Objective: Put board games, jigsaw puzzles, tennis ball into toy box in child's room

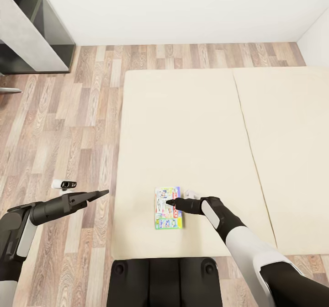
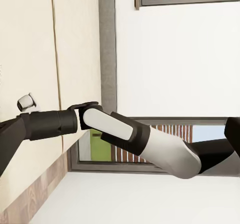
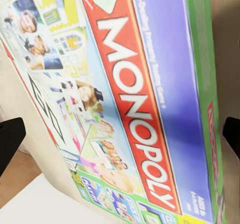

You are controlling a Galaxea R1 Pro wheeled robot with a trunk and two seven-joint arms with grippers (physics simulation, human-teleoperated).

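A colourful Monopoly board game lies flat on the cream bed near its front edge. My right gripper hovers just above the box, open. In the right wrist view the box lid spans the picture, and the dark fingertips stand wide apart at both sides. My left gripper reaches out over the wooden floor left of the bed, open and holding nothing. Its fingertips show at the picture's edges, with my right forearm ahead of them.
The small white object beside the game's far corner is the camera on my right wrist. The small white and black object seen against the floor left of the bed is the camera on my left wrist. A dark shelf unit stands at the back left. The robot base is against the bed's front edge.
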